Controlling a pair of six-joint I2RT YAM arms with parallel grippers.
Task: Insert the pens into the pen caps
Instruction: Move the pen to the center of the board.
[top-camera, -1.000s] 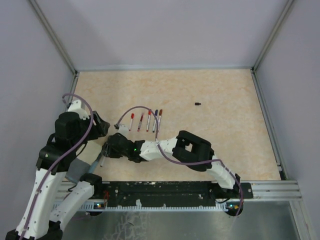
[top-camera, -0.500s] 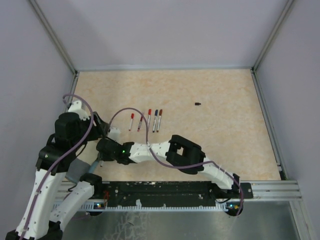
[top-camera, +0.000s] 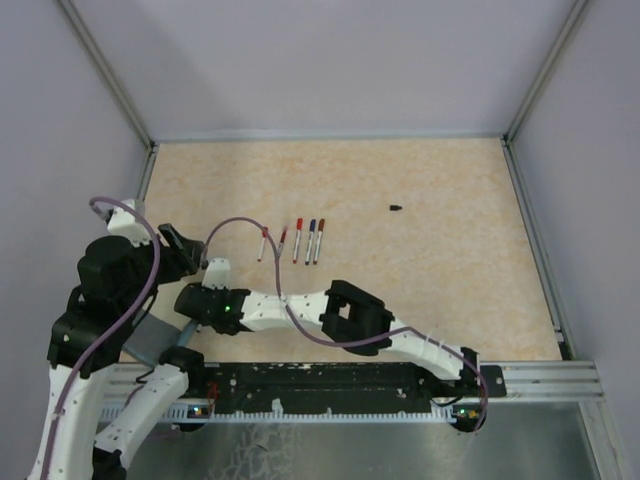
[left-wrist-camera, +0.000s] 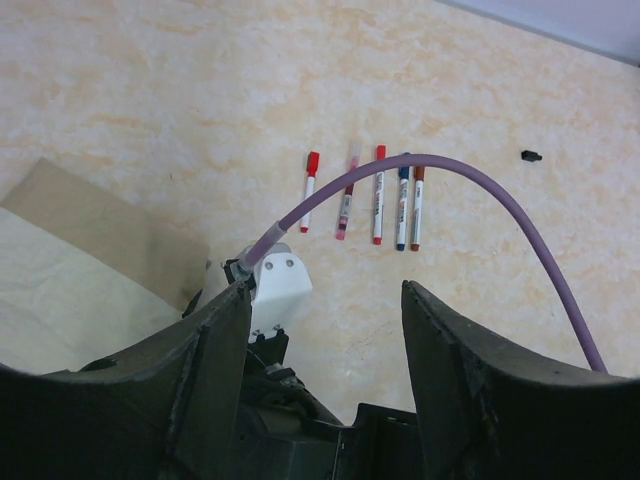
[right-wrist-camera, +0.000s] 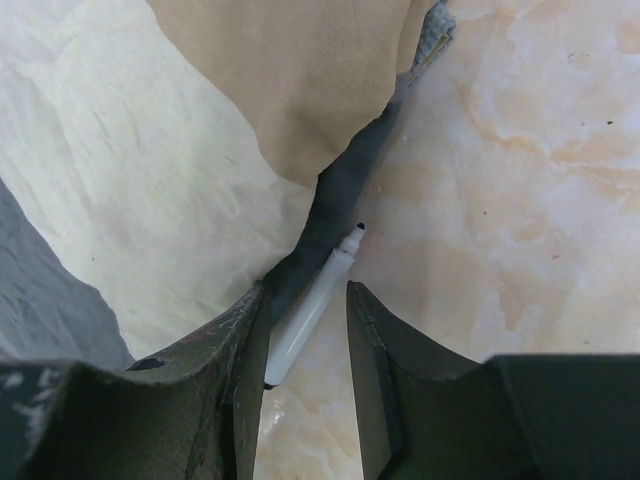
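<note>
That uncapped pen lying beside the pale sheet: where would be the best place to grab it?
Probably the white barrel of the pen, about midway, coming straight down from above. It lies flat on the table and is long and thin, so fingers should close across its width. Its black tip is bare and best left free. The right gripper straddles it, open.
</note>
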